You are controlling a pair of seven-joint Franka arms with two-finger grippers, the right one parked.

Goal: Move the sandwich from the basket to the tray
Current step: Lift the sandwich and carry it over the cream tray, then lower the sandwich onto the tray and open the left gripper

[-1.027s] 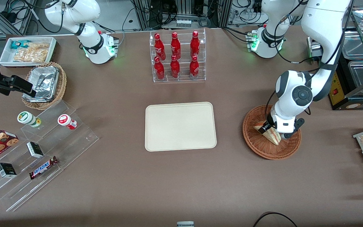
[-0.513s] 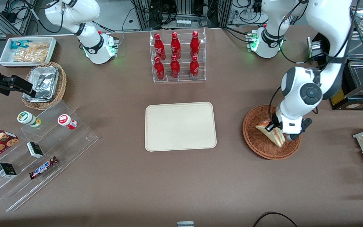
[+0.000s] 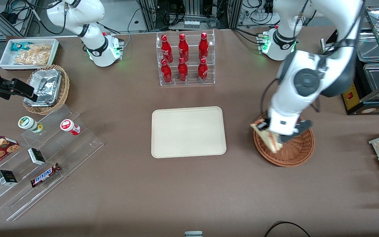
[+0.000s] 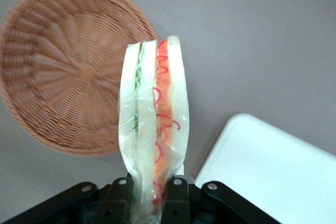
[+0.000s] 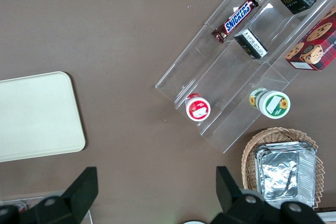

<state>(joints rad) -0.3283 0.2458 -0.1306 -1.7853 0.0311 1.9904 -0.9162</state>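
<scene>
Here, going from the parked arm's end of the table toward the working arm's, the cream tray [image 3: 188,131] comes first, lying flat in the middle with nothing on it. Next comes the sandwich [image 3: 268,137], lifted clear of the table and hanging above the rim of the basket [image 3: 294,154] on the side nearest the tray. The gripper [image 3: 276,135] is clamped on it: in the wrist view its two black fingers [image 4: 119,195] press against the two bread faces at one end of the wedge, and the rest of the wedge sticks out from them unsupported, the green and orange-red filling showing along the cut edge. The basket under it is bare inside.

The sandwich looks light and soft. It seems to be wrapped in clear film, which would make the faces a little slippery. Squeezed across the bread, it is likely to give rather than resist, so a hard grip could crush it and push the filling out, while a slack one could let it slide. Held by one end, it may also sag or swing on a quick move. Taking it across the bread faces, closer to the middle of the wedge, would probably carry it more steadily.
</scene>
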